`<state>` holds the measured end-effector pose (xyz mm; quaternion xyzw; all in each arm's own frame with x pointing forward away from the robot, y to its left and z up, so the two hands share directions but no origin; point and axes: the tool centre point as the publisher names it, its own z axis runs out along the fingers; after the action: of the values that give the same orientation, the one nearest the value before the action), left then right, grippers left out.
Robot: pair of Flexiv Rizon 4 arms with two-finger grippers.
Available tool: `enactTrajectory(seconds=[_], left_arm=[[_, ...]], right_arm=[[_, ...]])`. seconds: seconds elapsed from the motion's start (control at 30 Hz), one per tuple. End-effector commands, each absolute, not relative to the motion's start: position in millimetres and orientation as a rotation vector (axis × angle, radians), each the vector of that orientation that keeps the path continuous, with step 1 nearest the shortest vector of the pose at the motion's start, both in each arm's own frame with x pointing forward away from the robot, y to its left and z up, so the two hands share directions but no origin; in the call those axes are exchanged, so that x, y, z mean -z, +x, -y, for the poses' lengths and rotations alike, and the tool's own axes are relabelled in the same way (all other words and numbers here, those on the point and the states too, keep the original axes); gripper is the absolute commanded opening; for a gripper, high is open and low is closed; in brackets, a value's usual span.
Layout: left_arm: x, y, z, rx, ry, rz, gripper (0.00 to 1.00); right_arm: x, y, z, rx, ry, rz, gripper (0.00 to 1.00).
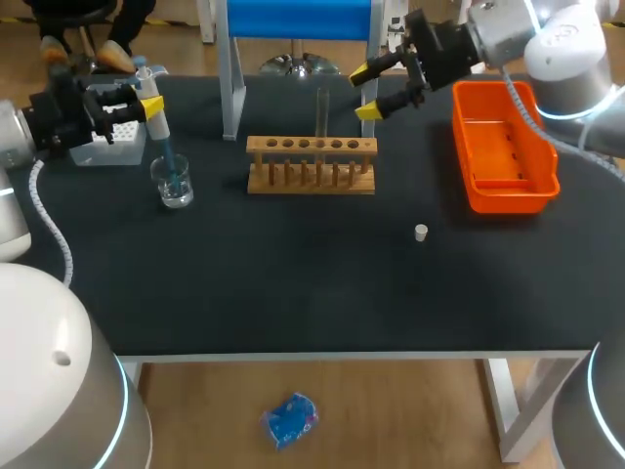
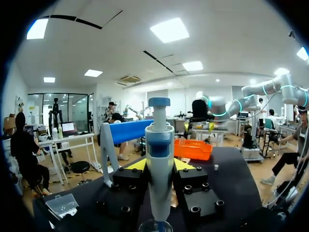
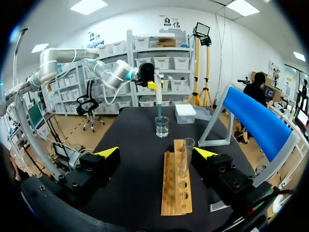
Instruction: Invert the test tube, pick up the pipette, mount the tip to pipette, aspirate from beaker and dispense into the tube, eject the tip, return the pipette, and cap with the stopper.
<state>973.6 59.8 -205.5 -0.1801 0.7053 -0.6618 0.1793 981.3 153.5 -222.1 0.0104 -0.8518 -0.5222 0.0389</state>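
1. The stopper (image 1: 421, 232) is left lying alone on the near right of the table, presumably kept for the last step.
2. The beaker (image 1: 174, 186) is set at the left. The pipette (image 1: 156, 112) is held upright over it with its tip lowered inside, judged to be for drawing up liquid.
3. The pipette's body is clamped by the left claw (image 1: 146, 101).
4. The tube (image 1: 322, 112) is stood mouth-up in the wooden rack (image 1: 311, 166) at the middle, ready for filling.
5. The right claw (image 1: 369, 92) is moving, spread wide beside the tube, touching nothing.
6. The orange bin (image 1: 503, 191) is placed at the right, likely for the ejected tip.
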Motion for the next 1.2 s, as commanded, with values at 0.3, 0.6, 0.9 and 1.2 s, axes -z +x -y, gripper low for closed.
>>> enactTrajectory(seconds=[0.3,0.6,0.9,1.2], left_arm=[[205.7,973.9,-60.3,1.873,-0.506,-1.994,0.00],[205.7,973.9,-60.3,1.873,-0.506,-1.994,0.00],[205.7,973.9,-60.3,1.873,-0.506,-1.994,0.00],[205.7,973.9,-60.3,1.873,-0.506,-1.994,0.00]], right_arm=[[243.8,1016.0,-168.2,1.565,0.069,2.574,1.00],[251.0,1019.5,-175.9,1.525,0.092,2.564,1.00],[255.0,1015.8,-180.2,1.509,0.095,2.561,1.00],[259.8,1012.5,-181.4,1.502,0.087,2.570,1.00]])
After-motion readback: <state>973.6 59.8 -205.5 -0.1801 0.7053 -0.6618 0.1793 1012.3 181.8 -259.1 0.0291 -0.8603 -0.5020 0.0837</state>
